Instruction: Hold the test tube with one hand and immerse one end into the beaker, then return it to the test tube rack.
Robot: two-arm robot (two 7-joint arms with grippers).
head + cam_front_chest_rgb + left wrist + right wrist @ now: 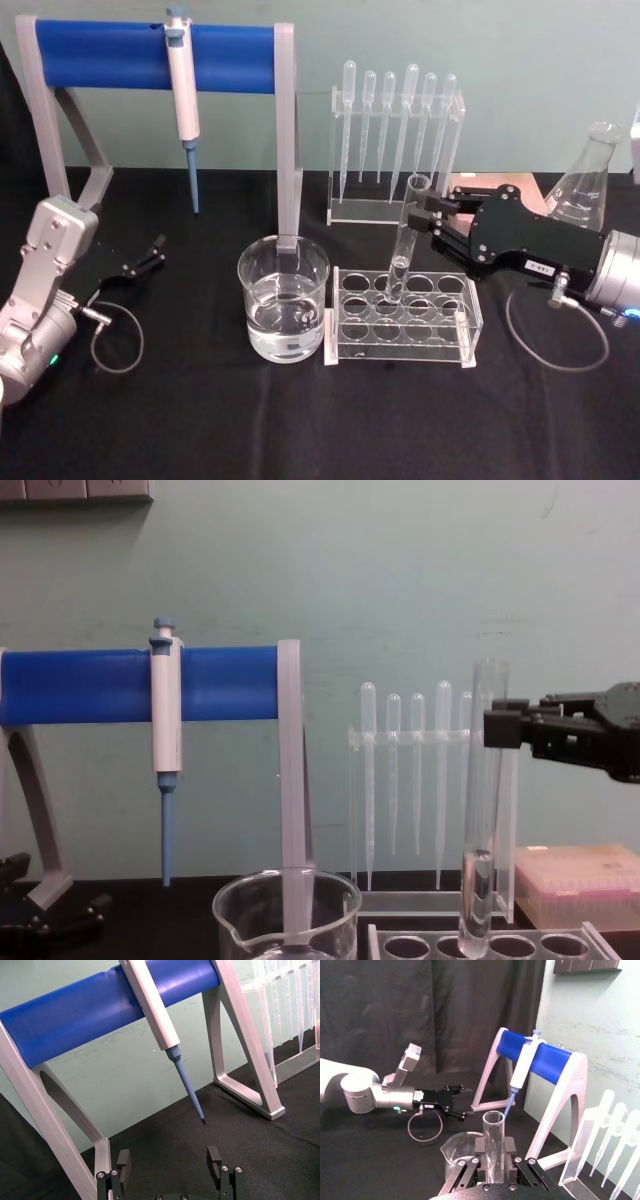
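Lighting: even, diffuse and fairly bright across all views, the pale green wall [400, 580] evenly lit and the black cloth [200, 420] swallowing nearly all shadow. Glare: soft highlights along the blue bar [100, 1015] and small glints on the beaker [283, 300] and tube [480, 810] (glass edges stay readable). Focus: mild softness and grain throughout.

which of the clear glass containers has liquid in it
The beaker, left of the tube rack, holds clear liquid. The test tube in the right gripper holds some too; the conical flask at far right looks empty.
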